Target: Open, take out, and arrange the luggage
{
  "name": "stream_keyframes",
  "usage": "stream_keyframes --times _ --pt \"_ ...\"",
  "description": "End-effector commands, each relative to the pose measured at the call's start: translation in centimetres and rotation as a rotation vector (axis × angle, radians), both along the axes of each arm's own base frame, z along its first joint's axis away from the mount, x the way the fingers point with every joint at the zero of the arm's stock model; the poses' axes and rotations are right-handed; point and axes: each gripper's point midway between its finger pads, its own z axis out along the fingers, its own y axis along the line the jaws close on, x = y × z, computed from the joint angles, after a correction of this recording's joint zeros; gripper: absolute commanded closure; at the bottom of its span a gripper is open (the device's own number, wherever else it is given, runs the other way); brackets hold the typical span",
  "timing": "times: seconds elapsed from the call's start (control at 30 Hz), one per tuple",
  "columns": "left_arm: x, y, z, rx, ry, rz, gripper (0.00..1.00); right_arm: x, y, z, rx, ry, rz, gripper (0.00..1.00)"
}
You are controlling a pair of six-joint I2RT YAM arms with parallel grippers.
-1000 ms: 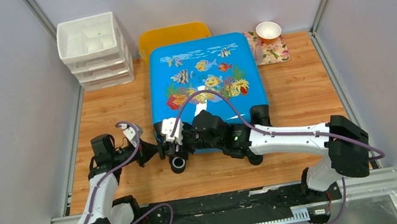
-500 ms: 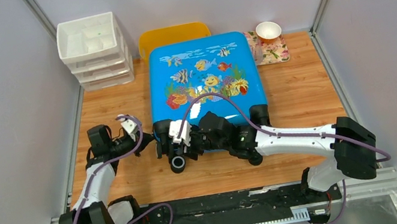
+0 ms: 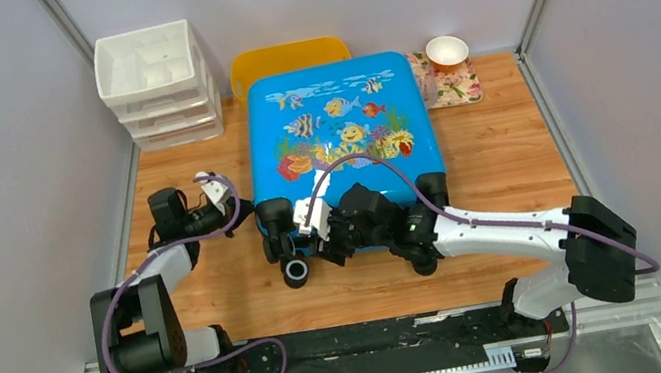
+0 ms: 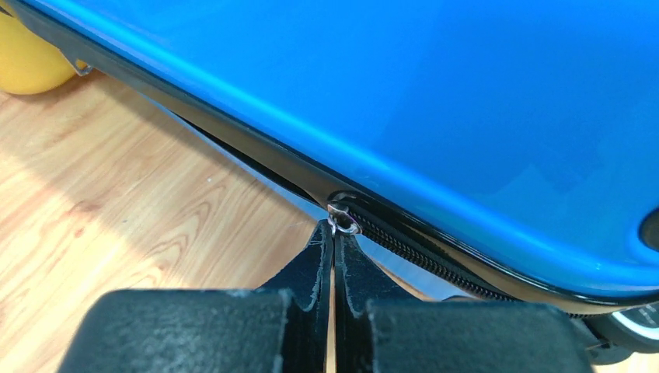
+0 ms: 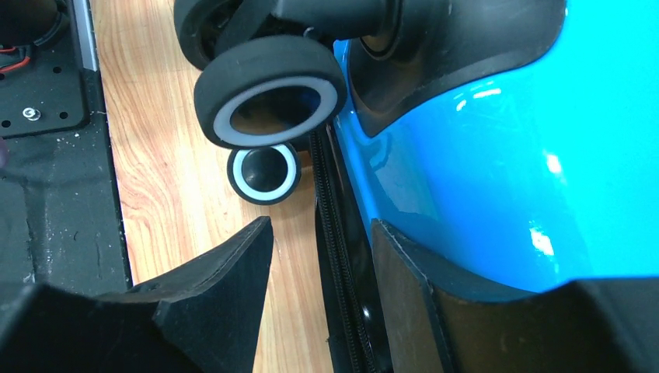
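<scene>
Wooden boards form the table [image 3: 504,157], closed in by grey walls. The luggage [image 3: 336,125] lies flat on the middle of it, lid up and closed. Its long axis runs from the near edge toward the far wall, and the wheels are at the near end.

The left gripper [image 4: 332,242] is at the left side of the shell, close to the near corner, so the case lies to its right. Its fingers are pressed together with almost no gap. The small metal zipper pull [image 4: 342,224] sits exactly at their tips and appears to be pinched between them. The zipper track [image 4: 420,252] follows this left side, so the coming move should probably go along the long axis of the case. Which part of the track is already parted is hard to tell.

The right gripper [image 5: 320,229] is at the near end beside a wheel [image 5: 268,89]. Its jaws are spread wide on either side of the seam and hold nothing. The left arm is the nearer one to the zipper work.
</scene>
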Motion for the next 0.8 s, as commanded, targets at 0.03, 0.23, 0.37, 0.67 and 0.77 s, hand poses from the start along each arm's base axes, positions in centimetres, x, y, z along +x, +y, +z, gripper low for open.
stream_keyframes --times 0.03,0.23,0.37,0.67,0.77 --pt "7.3 1.6 7.2 0.032 -0.289 0.081 1.0 3.2 -1.3 3.8 0.068 -0.083 -0.1 0.43" --pt "8.6 1.6 6.9 -0.005 -0.22 0.102 0.81 2.2 -1.0 7.2 0.14 -0.044 -0.064 0.38" --pt "7.6 2.3 5.9 0.009 -0.116 0.135 0.49 3.1 -2.1 11.0 0.22 -0.023 -0.098 0.35" --pt "4.9 7.7 5.8 0.065 0.189 0.362 0.42 11.6 -14.5 17.3 0.321 0.006 -0.553 0.32" --pt "4.5 7.5 8.0 0.056 0.22 0.372 0.42 15.0 -21.5 15.8 0.292 0.05 -0.798 0.34"
